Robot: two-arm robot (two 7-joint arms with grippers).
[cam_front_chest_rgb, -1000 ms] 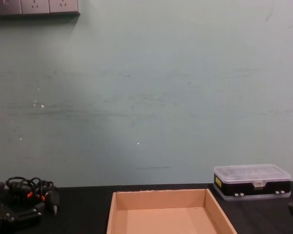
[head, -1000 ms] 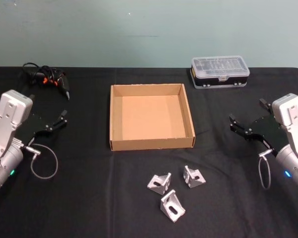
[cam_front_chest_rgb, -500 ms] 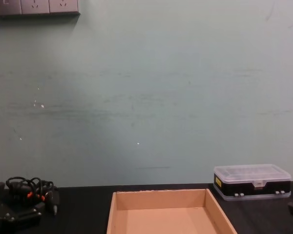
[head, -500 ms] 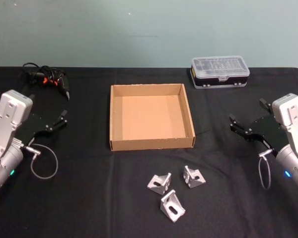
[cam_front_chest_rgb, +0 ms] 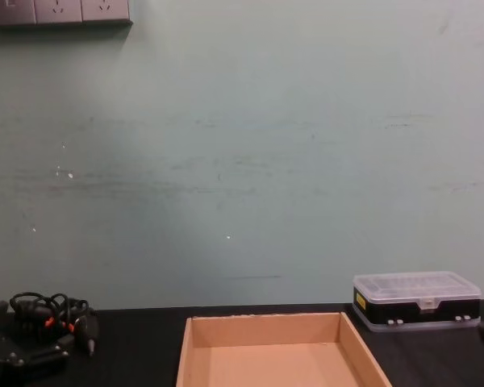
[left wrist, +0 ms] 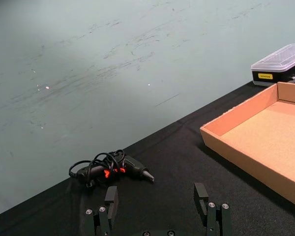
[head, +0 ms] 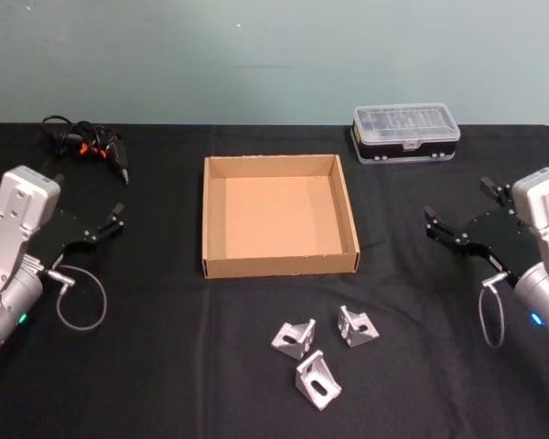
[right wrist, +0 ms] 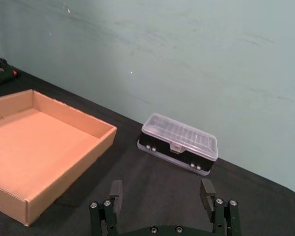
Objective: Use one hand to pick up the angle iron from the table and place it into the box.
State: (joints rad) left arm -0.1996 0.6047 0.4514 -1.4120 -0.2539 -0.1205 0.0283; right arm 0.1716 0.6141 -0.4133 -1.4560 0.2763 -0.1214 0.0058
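While the left gripper (head: pixel 88 195) sits unchanged near the table's (head: pixel 165 366) left edge, claw spread and empty, the right gripper (head: pixel 457 201) has edged slightly outward to the right, claw spread too, holding nothing. Three angle irons (head: pixel 317 379) lie on the table just in front of the box (head: pixel 279 263).

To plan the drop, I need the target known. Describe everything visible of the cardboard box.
The box is a shallow open tray of tan cardboard, roughly square, with four low upright walls and a flat floor. It is empty and sits flat on the black table, near its middle. Only the table touches it; the left claw and right claw hover open, off to either side.
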